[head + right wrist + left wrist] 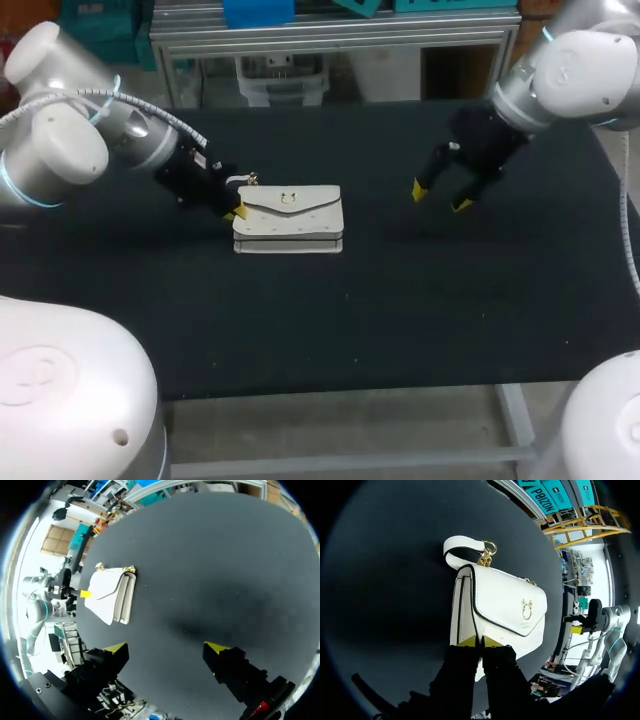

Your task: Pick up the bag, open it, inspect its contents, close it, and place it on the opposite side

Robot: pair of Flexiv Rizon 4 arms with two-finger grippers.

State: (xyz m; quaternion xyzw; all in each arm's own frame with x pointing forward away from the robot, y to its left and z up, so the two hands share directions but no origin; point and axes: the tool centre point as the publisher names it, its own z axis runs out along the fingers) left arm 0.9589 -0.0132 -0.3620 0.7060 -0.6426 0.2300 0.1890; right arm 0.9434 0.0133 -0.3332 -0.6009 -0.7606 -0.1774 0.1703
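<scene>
Left end effector [480,641] is sitting with its tips nearly together, seemingly pinching the near edge of the bag [505,605], which is lying flap-shut on the worktop [395,580]. Right end effector [167,647] is hanging spread wide, with the bag well off to its left. Transfer is already under way.

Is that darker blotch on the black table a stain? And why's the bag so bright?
Right wrist view: the blotch on the table looks like a soft shadow ahead of the open right gripper, likely no stain. Left wrist view: similar shade beside the bag. Head view: the pale bag just contrasts with the dark table; no glare shows.
</scene>
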